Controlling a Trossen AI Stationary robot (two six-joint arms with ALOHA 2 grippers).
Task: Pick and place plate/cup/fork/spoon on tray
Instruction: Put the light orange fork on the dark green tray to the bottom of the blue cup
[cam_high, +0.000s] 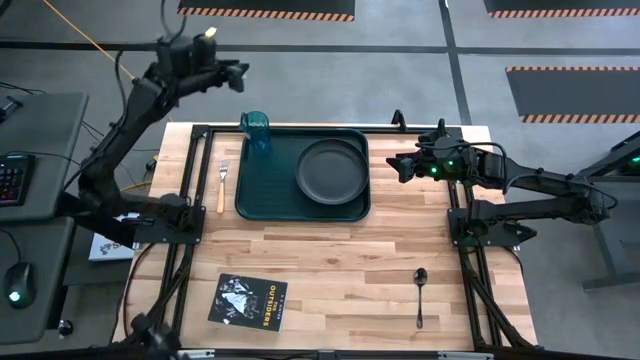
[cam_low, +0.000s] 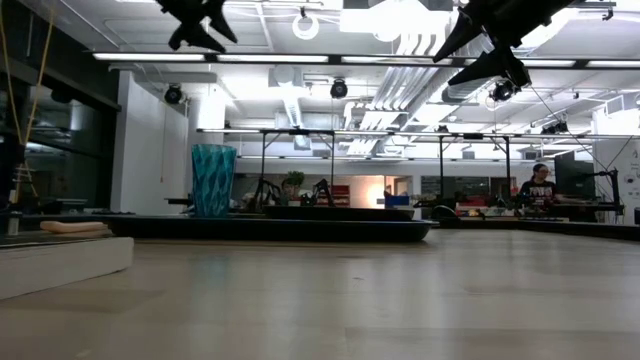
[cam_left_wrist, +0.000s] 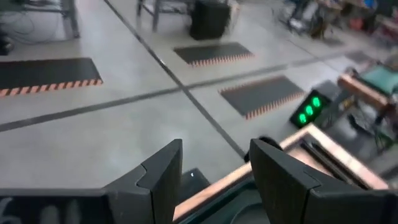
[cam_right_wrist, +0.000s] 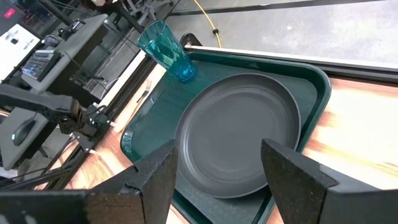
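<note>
Left hand (cam_high: 240, 75) raised beyond table; right hand (cam_high: 393, 166) beside tray (cam_high: 255, 200).

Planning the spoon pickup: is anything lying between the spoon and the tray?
Nothing visible: bare tabletop separates the spoon from the tray. The booklet lies off to the side, and the plate and cup sit on the tray.

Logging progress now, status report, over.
Left gripper and right gripper open, empty. Plate, cup on tray. Fork, spoon on table, unobstructed.
</note>
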